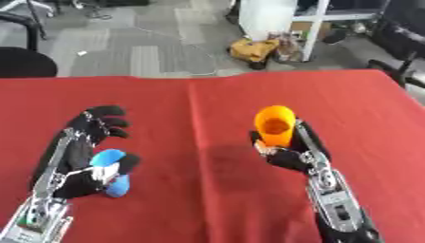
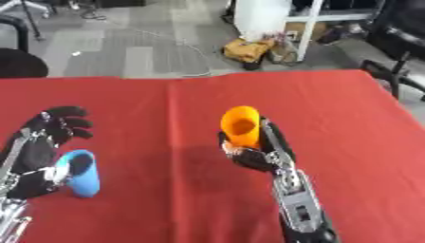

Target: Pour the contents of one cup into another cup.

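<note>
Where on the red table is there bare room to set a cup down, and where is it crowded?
Bare cloth runs across the far half of the red table, beyond both hands, and down the strip between the blue cup and the orange cup. It is crowded at the near left around the left hand and at centre-right around the right hand.

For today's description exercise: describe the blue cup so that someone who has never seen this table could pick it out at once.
Start at the red table and go to its near left side, where the robot's left hand reaches in. The blue cup sits in that hand. The only other cup is orange and held in the right hand.
</note>
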Controlling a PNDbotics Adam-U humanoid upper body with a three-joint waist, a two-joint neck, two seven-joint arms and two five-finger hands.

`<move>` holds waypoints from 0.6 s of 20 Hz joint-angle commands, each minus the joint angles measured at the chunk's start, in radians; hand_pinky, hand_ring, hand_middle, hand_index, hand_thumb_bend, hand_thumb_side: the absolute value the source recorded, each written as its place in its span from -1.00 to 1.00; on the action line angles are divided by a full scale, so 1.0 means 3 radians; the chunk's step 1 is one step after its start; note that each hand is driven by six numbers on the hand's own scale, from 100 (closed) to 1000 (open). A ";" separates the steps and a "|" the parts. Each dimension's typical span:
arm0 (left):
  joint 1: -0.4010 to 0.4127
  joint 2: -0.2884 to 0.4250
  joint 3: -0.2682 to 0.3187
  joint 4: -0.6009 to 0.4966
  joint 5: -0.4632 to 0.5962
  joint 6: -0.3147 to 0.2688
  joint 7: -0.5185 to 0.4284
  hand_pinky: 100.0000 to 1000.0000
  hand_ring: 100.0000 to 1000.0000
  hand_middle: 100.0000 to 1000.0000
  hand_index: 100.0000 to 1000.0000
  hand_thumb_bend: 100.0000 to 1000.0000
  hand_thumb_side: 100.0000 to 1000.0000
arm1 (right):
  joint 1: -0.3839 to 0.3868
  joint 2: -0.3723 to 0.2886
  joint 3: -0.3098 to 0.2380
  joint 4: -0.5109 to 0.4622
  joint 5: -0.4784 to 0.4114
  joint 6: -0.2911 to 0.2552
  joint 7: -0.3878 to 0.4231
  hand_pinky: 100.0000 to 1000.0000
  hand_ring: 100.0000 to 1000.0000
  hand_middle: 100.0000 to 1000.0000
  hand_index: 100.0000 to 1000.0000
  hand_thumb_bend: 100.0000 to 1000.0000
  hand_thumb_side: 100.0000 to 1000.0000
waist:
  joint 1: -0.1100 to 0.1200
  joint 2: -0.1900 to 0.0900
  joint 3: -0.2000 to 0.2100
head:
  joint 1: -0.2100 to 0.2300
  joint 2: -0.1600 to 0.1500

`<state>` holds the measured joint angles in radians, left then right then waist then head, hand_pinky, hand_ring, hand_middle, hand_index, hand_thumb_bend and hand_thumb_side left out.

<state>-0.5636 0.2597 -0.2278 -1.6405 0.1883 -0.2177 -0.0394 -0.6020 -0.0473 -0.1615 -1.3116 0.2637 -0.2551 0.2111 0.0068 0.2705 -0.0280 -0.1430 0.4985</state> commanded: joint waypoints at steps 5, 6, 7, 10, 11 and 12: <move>0.0048 0.0094 0.0059 -0.0397 0.0111 0.0172 0.0020 0.20 0.28 0.31 0.49 0.22 -0.48 | -0.0042 0.0001 0.0030 0.0040 -0.0072 -0.0083 0.0132 0.50 0.19 -0.64 0.14 -0.60 -1.00 | 0.0018 -0.0080 0.0009 | -0.0020 -0.0020; 0.0050 0.0095 0.0060 -0.0404 0.0113 0.0178 0.0021 0.20 0.28 0.31 0.49 0.22 -0.48 | -0.0042 0.0001 0.0029 0.0042 -0.0074 -0.0085 0.0134 0.50 0.19 -0.64 0.14 -0.60 -1.00 | 0.0019 -0.0080 0.0009 | -0.0020 -0.0020; 0.0050 0.0095 0.0060 -0.0408 0.0113 0.0182 0.0022 0.20 0.28 0.31 0.49 0.22 -0.48 | -0.0042 0.0001 0.0029 0.0042 -0.0075 -0.0087 0.0136 0.50 0.19 -0.64 0.14 -0.60 -1.00 | 0.0019 -0.0081 0.0009 | -0.0020 -0.0020; 0.0179 0.0076 0.0067 -0.0475 0.0093 0.0158 -0.0007 0.20 0.27 0.29 0.49 0.13 -0.44 | -0.0043 0.0006 0.0065 0.0052 -0.0075 -0.0177 0.0219 0.85 0.74 -0.08 0.62 0.15 -0.55 | 0.0045 -0.0079 0.0021 | -0.0050 -0.0020; 0.0226 0.0072 0.0069 -0.0503 0.0079 0.0152 -0.0019 0.20 0.27 0.29 0.49 0.13 -0.44 | -0.0040 0.0005 0.0070 0.0067 -0.0069 -0.0218 0.0261 0.90 0.78 -0.04 0.66 0.19 -0.55 | 0.0047 -0.0080 0.0021 | -0.0051 -0.0019; 0.0258 0.0068 0.0070 -0.0521 0.0066 0.0152 -0.0026 0.20 0.26 0.29 0.48 0.12 -0.44 | -0.0039 0.0001 0.0073 0.0082 -0.0059 -0.0260 0.0306 1.00 0.90 0.13 0.81 0.29 -0.60 | 0.0048 -0.0080 0.0022 | -0.0052 -0.0018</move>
<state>-0.4793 0.2654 -0.2170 -1.7693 0.2128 -0.1701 -0.0413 -0.6008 -0.0398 -0.1459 -1.2816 0.2491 -0.3197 0.2897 0.0226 0.2679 -0.0226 -0.1546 0.4985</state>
